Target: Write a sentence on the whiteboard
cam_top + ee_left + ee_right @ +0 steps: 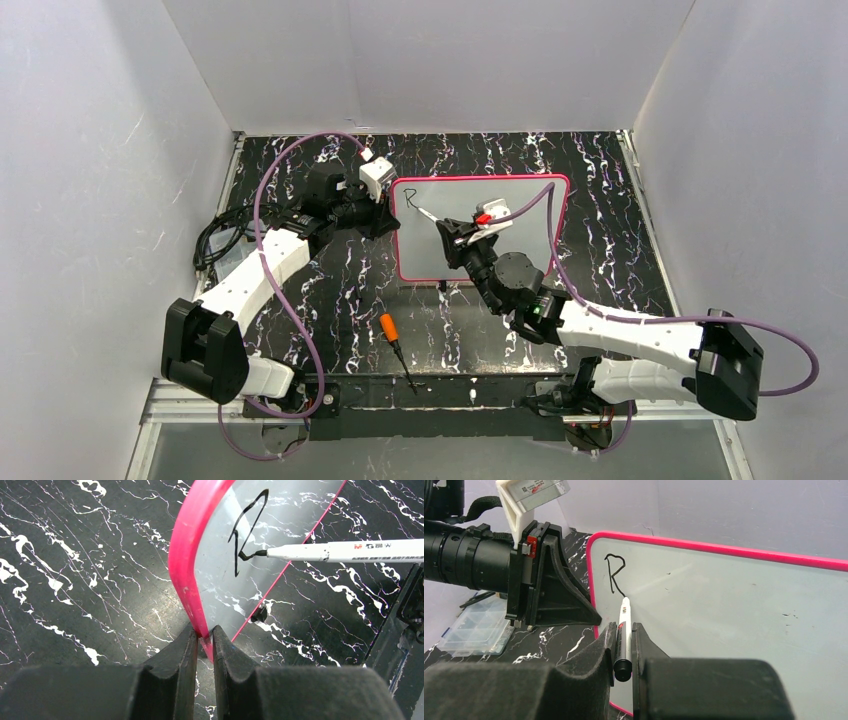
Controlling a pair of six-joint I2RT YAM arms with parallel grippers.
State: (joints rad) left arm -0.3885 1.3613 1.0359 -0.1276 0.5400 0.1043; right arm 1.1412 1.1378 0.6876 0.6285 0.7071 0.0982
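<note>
left end effector (204, 632) pinched on whiteboard (184, 555) frame | right end effector (623, 627) clamped on marker (624, 611), tip at R (614, 572) | risk: pen pressure could tilt whiteboard, skewing strokes

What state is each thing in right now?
Whiteboard: held by its pink frame, mostly blank.
Sentence: only one letter written.
Marker: uncapped, tip on the letter's lower stroke.
Left gripper: shut on the whiteboard.
Right gripper: shut on the marker.
Screwdriver: lying loose, untouched.
</note>
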